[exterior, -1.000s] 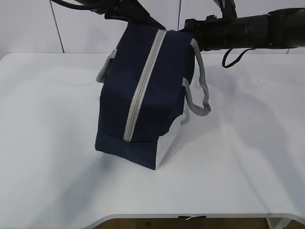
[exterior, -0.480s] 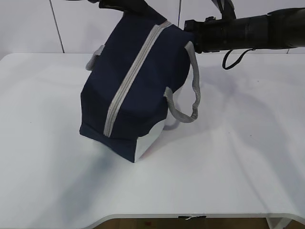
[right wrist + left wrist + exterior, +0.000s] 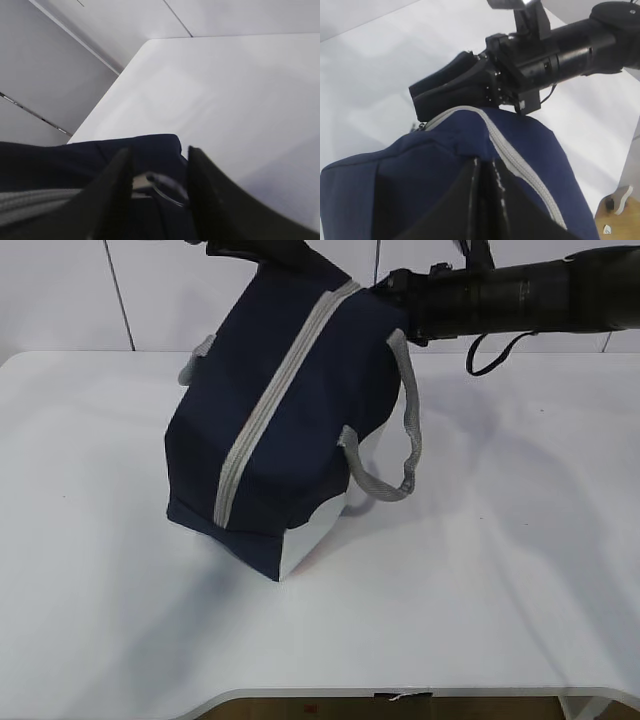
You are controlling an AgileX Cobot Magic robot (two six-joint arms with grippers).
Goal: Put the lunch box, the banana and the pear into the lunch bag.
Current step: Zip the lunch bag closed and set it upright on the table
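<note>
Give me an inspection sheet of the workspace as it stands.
Surface: white table, bare where visible.
Job's things: lunch bag tilted, zipper closed; lunch box, banana, pear not visible.
Clutter: nothing seen.
End effectors: left end effector shut on the bag's fabric; right end effector open, fingers either side of the ring pull.
Cables: black loop hanging under the right arm.
Surroundings: white wall panels.

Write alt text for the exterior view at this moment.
A navy lunch bag with its grey zipper closed stands tilted on a white table, its top end raised toward the two black robot arms. A grey strap handle hangs loose on its right.
</note>
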